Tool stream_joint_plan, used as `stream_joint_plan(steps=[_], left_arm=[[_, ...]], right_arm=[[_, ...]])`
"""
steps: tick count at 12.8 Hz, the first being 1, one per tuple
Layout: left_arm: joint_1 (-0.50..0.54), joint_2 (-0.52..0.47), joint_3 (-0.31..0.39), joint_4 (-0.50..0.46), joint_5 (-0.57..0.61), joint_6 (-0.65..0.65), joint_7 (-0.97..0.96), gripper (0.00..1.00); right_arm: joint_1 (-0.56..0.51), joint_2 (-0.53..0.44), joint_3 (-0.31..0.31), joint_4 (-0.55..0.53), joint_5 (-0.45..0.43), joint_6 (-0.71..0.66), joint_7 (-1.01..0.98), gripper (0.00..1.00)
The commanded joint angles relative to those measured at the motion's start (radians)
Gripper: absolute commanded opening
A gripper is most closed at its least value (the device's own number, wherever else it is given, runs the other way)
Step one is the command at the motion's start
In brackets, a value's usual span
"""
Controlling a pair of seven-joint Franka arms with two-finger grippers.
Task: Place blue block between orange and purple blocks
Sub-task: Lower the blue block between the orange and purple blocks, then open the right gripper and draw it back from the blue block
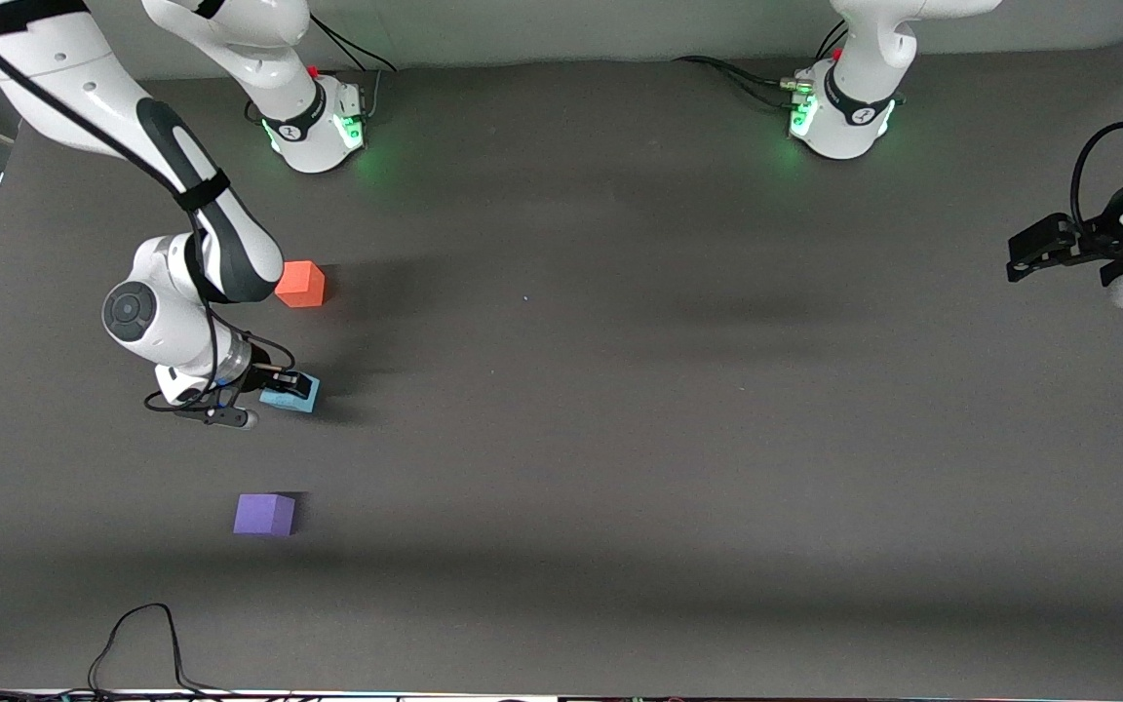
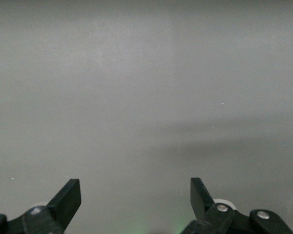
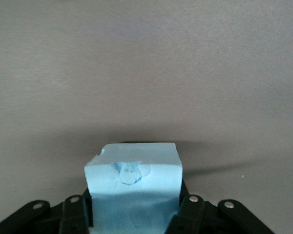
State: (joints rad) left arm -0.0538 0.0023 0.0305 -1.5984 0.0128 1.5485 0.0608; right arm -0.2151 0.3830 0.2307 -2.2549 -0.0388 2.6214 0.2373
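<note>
Purple block [image 1: 264, 514] sits closest to the front camera on the dark bench [image 1: 620, 439], toward the right arm's end, with the orange block [image 1: 300, 284] well apart from it and farther from that camera; the two are roughly in line. Between them, the right gripper [image 1: 281, 388] has its jaws clamped on the blue block [image 1: 289, 393], which looks to be at or just above the bench surface; whether it rests there cannot be told. Seen from the right wrist, the blue block [image 3: 133, 192] is seated squarely between the jaws, its top face dented. It lies roughly midway along the gap, perhaps a touch nearer the orange cube and slightly toward the bench's centre from the line joining the pair, so the coming move appears to be a small settling and release rather than a carry. At the other end of the bench the left gripper [image 1: 1039, 252] waits over bare surface with its jaws apart, holding nothing, far from all three cubes
</note>
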Motion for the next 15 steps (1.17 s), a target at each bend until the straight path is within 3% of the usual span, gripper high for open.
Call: stream_joint_plan(steps=[1, 2, 3, 4, 6, 7, 10, 14, 15], left_arm=[[-0.009, -0.001, 0.009, 0.009, -0.004, -0.002, 0.001, 1.00], [-0.009, -0.001, 0.009, 0.009, -0.004, -0.002, -0.001, 1.00], [-0.009, -0.001, 0.009, 0.009, -0.004, -0.001, -0.001, 1.00], [-0.009, -0.001, 0.009, 0.009, -0.004, -0.001, 0.001, 1.00], [-0.009, -0.001, 0.009, 0.009, -0.004, -0.001, -0.001, 1.00], [-0.009, -0.001, 0.009, 0.008, -0.004, -0.001, -0.001, 1.00], [-0.011, -0.001, 0.009, 0.008, -0.004, -0.001, -0.001, 1.00], [-0.009, -0.001, 0.009, 0.008, -0.004, 0.002, -0.001, 1.00], [-0.009, -0.001, 0.009, 0.009, -0.004, 0.002, -0.001, 1.00]], right_arm=[[-0.004, 0.017, -0.008, -0.014, -0.020, 0.045, -0.044, 0.54], [-0.004, 0.017, -0.008, -0.012, -0.020, 0.043, -0.042, 0.58], [-0.004, 0.016, -0.008, -0.011, -0.020, 0.037, -0.029, 0.89], [-0.004, 0.011, -0.008, -0.009, -0.020, 0.036, -0.029, 1.00], [0.000, -0.022, -0.007, -0.002, -0.020, 0.023, -0.027, 1.00], [0.000, -0.057, -0.005, 0.020, -0.020, -0.054, -0.036, 1.00], [0.038, -0.178, 0.004, 0.211, -0.018, -0.479, -0.035, 1.00], [0.114, -0.332, -0.011, 0.363, -0.015, -0.737, -0.036, 1.00], [0.131, -0.358, -0.045, 0.401, -0.013, -0.811, -0.038, 1.00]])
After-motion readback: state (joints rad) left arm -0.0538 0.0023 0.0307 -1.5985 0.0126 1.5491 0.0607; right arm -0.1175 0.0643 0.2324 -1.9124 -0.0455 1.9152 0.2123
